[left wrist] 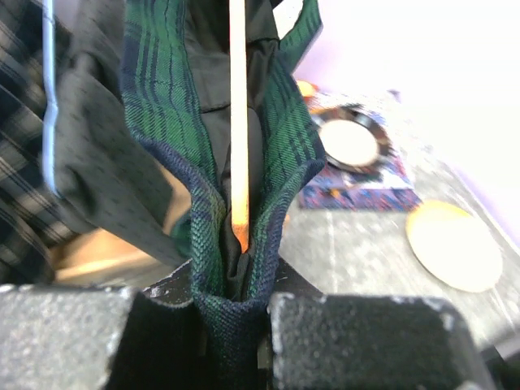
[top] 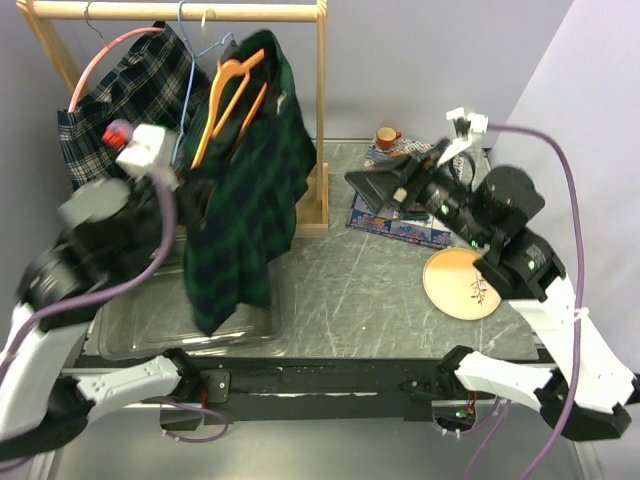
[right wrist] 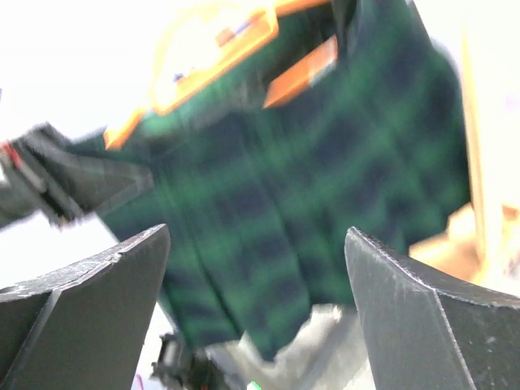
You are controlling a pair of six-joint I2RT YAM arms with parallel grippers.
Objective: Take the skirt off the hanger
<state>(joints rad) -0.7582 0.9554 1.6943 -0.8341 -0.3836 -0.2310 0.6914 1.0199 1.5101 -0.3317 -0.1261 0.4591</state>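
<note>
Our left end effector (left wrist: 233, 333) is clamped tight on a fold of the green plaid skirt (top: 245, 200). The skirt hangs on the orange hanger (top: 228, 100) in the upper left of the top view. Our right end effector (right wrist: 258, 301) is wide apart, facing the skirt. We should pull slowly and keep the hanger steady, so the cloth slips off without tearing.

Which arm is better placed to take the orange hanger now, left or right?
Right: its jaws stand open and empty, facing the orange hanger and green skirt. The left jaws are shut on the skirt's edge.
</note>
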